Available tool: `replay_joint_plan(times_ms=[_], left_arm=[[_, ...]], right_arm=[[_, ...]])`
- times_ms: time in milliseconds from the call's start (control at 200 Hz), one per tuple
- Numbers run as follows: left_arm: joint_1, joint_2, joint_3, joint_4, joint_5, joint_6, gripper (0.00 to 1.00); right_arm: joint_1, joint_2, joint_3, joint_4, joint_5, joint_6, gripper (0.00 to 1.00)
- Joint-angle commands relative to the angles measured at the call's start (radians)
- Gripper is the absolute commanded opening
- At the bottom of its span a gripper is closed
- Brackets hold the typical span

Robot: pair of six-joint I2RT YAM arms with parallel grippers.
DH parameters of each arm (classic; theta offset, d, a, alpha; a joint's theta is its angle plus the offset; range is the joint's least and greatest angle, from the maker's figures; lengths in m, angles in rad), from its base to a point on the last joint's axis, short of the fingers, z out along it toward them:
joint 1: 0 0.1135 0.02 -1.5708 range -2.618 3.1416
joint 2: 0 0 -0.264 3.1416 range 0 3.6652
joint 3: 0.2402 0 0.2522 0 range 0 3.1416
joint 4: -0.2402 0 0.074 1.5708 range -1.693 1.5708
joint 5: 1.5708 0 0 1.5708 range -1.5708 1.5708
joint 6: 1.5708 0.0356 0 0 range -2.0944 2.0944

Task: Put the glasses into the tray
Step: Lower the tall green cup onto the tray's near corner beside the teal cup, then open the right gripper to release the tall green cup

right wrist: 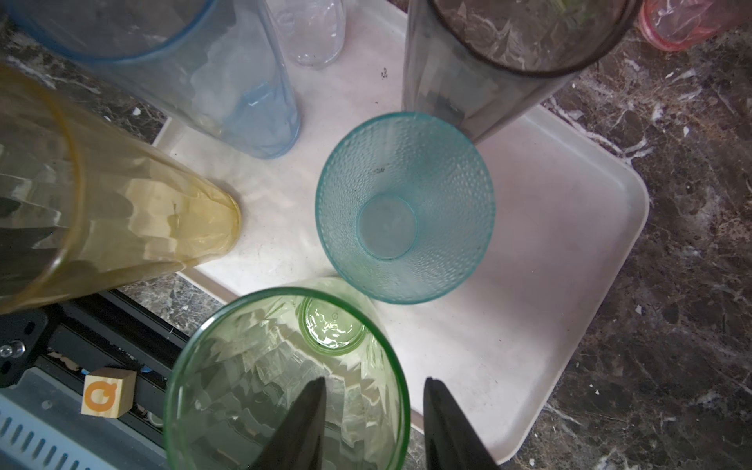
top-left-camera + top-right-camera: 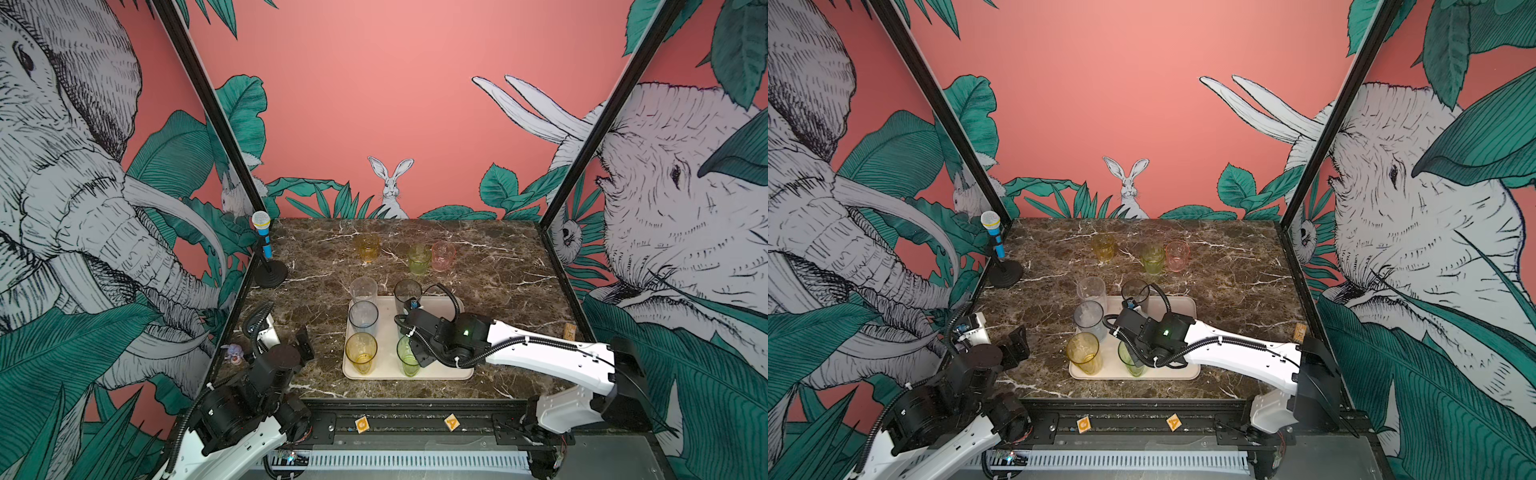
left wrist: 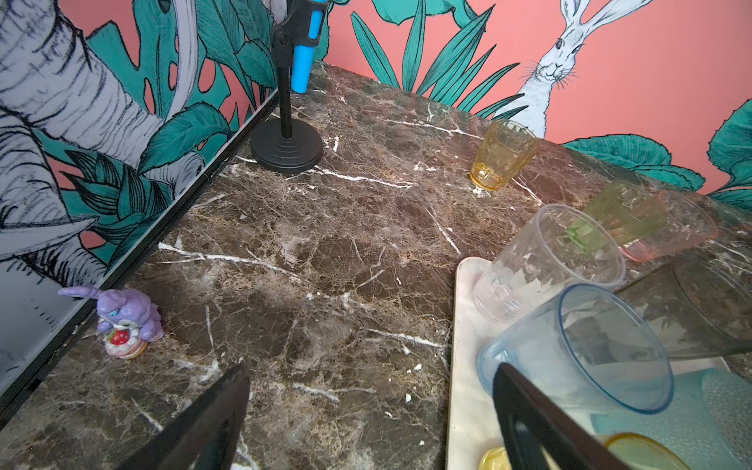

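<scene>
Six tall glasses (image 2: 360, 353) are being carried by the tray (image 1: 590, 228). The teal tumbler (image 1: 407, 207) at its middle is being hidden by the right arm (image 2: 540, 353) in both top views. The green tumbler (image 1: 285, 366) is being straddled at its rim by the right gripper (image 1: 374, 384), jaws parted, not pinching. Three short glasses (image 2: 419, 258) are being seen on the marble table (image 2: 498, 291) beyond. The left gripper (image 3: 371, 368), spread wide and empty, is being cut off.
</scene>
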State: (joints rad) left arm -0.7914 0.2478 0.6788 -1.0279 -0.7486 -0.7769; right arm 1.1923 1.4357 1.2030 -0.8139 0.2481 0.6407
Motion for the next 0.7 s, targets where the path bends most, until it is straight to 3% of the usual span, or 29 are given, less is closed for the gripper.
replay_joint_plan(times_ms=[0,145,495,695], left_arm=[[-0.006,-0.009,-0.014,-0.022,-0.029,-0.026,0.94],[-0.007,-0.007,-0.015,-0.021,-0.034,-0.023,0.94],[-0.009,-0.007,-0.014,-0.023,-0.040,-0.025,0.94],[-0.008,0.005,-0.004,0.015,-0.001,0.035,0.94]], right_arm=[[0.008,-0.050,0.033,-0.046,0.020,-0.017,0.45],[0.006,-0.074,0.069,-0.069,0.048,-0.063,0.51],[-0.021,-0.109,0.214,-0.108,0.154,-0.185,0.54],[-0.082,-0.125,0.267,-0.090,0.142,-0.236,0.54]])
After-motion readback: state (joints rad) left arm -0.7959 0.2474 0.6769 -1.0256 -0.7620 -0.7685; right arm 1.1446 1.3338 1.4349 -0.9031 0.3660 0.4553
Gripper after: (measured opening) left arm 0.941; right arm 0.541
